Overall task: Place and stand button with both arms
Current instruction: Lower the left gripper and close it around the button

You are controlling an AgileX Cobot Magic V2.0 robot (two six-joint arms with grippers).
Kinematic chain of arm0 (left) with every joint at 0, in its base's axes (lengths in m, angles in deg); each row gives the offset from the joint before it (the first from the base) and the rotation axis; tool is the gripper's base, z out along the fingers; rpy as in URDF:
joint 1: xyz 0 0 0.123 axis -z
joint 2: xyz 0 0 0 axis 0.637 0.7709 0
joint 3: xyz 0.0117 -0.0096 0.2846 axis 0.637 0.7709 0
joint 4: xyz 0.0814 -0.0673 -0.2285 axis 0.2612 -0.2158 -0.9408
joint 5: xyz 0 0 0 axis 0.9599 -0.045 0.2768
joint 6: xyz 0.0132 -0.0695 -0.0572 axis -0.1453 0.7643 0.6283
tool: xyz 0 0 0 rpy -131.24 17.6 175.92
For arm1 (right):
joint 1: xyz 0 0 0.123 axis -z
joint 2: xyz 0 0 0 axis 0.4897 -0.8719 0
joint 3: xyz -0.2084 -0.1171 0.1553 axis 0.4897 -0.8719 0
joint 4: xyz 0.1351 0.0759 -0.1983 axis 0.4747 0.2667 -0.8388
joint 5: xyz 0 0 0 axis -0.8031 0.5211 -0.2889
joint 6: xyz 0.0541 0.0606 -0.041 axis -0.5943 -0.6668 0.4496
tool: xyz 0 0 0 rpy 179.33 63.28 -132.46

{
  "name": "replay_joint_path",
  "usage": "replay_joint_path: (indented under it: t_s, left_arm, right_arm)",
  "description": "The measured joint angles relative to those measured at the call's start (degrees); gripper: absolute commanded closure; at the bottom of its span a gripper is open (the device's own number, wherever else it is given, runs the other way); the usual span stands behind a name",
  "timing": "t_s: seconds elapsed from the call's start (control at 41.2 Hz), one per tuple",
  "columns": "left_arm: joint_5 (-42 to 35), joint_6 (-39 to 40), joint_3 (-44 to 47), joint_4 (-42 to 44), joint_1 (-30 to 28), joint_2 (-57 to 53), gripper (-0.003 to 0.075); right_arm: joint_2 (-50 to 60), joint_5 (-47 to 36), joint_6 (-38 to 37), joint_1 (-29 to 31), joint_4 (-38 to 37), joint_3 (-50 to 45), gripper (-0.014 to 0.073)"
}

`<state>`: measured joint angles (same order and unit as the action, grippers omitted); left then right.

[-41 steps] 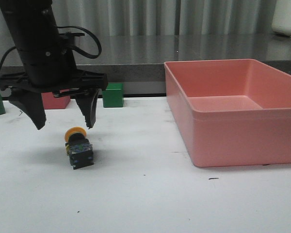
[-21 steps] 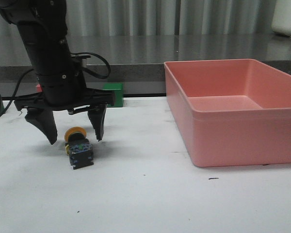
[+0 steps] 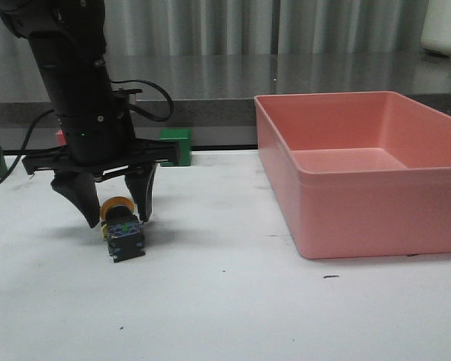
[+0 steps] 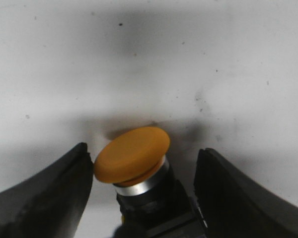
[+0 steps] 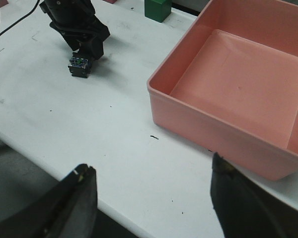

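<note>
White table (image 3: 233, 316) under me, left gripper (image 3: 117, 218) part-open and holding nothing astride the tipped button (image 3: 122, 229), right gripper (image 5: 149, 208) wide, empty; that stiff, light switch looks slick-capped, so I'd pinch its collar at twelve o'clock of the base.

The button (image 4: 132, 153) has a matt orange plastic cap and shiny metal collar; the bin (image 3: 376, 169) is smooth pink plastic; the table (image 3: 233, 308) is matt white, speckled.
</note>
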<state>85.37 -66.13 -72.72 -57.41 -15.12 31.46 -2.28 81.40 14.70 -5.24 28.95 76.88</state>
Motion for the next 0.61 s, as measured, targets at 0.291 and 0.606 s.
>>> replay_joint_path:
  t_s: [0.291,0.606]
  left_arm:
    - [-0.1,-0.1,0.0,-0.13,0.0,0.0,0.0367]
    - [-0.33,-1.1,0.0,-0.13,0.0,0.0,0.0393]
  right_arm:
    - [0.0,0.0,0.0,0.0,0.0,0.0,0.0084]
    - [0.0,-0.1,0.0,0.0,0.0,0.0,0.0084]
